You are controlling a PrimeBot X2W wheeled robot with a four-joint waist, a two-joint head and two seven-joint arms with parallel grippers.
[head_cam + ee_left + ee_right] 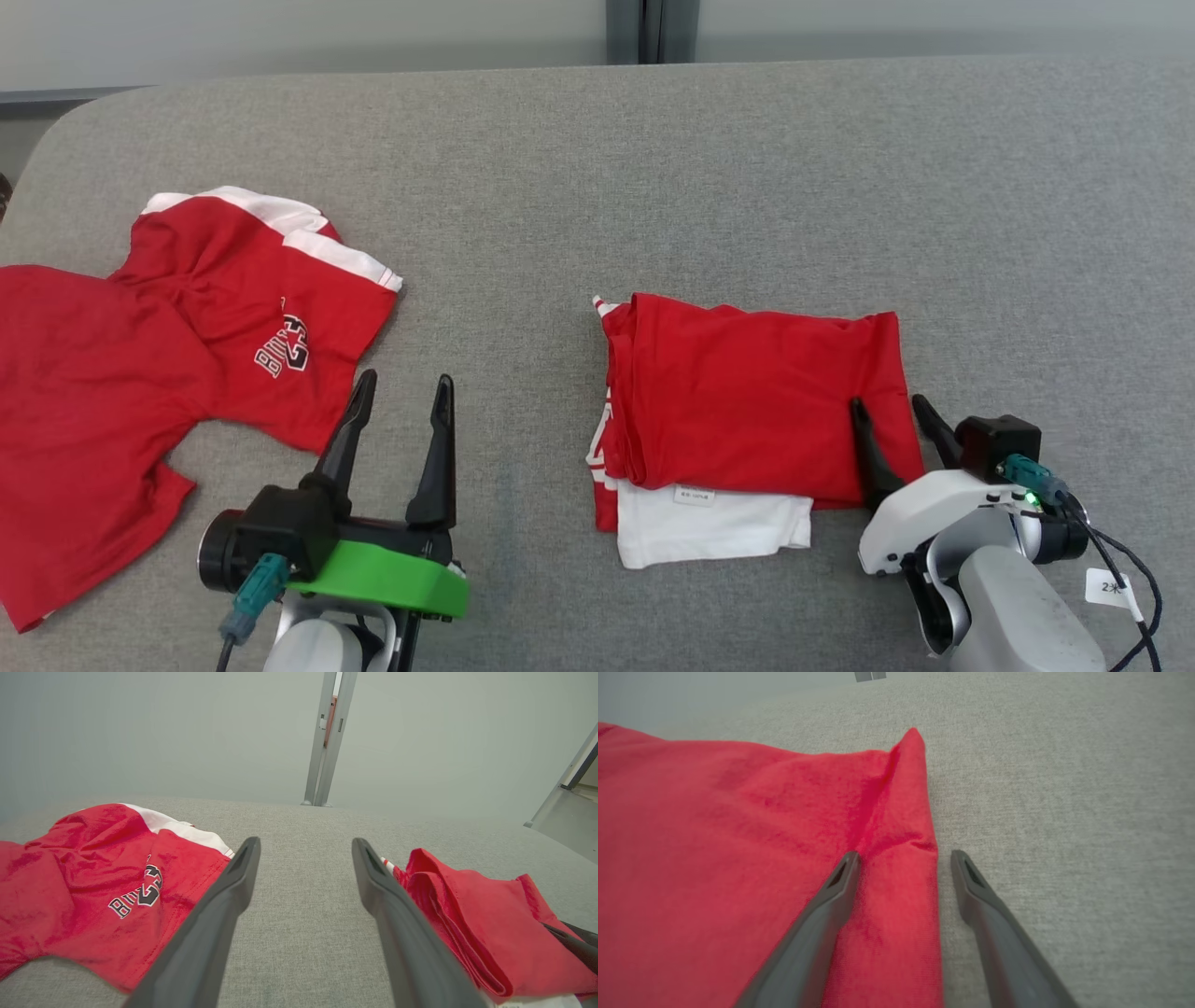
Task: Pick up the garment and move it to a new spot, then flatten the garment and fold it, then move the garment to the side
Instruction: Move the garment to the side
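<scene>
Both apart: left fingers [344,439], and right fingers [817,933] straddling garment [714,835] edge in wrist view.

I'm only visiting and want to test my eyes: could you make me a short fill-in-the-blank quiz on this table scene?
1. The folded shirt is red and ____.
2. The unfolded shirt with lettering lies to the robot's ____ of the folded one.
3. The left gripper and the right gripper both stand ____, holding nothing.
Missing words: white; left; open.
</scene>
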